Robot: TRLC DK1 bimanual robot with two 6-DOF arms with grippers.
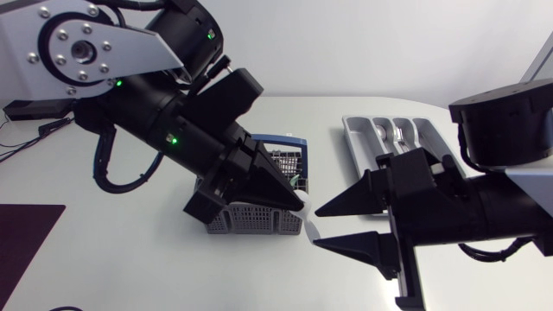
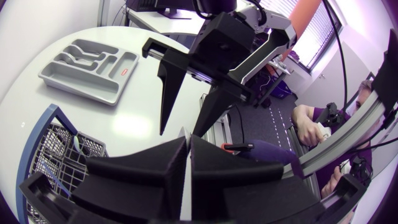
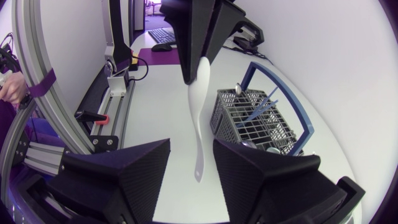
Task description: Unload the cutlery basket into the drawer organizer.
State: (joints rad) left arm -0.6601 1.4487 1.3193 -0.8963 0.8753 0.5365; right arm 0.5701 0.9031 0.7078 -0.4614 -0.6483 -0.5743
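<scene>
Starting on the left, the left arm comes in over the table (image 1: 112,250) and its left gripper (image 1: 300,206) sits just past the right edge of the cutlery basket (image 1: 251,220). The basket stands roughly mid-table and isn't empty: the right wrist view shows a couple of blue-handled pieces (image 3: 258,107) standing in it, plus something metal. The left jaws are clamped tight on one end of a white plastic utensil (image 3: 198,118), which hangs straight down below the fingertips, clear of the basket. I can't really tell if it's a spoon or something else. It's dangling right in the gap of the right gripper (image 1: 317,226), whose jaws are spread wide with one finger on either side of the utensil and neither touching it. To me this reads as a handover. The left arm can reach the basket, but the drawer organizer (image 1: 356,147) is over on the far right, so it makes sense to offer the piece vertically so the right arm can pinch the free end. The organizer already has what look like forks (image 1: 397,134) in its slots, so the job seems partway done. The tricky bit would be the right side getting a proper grip before the left one lets go, since the thing is thin and looks slippery.
</scene>
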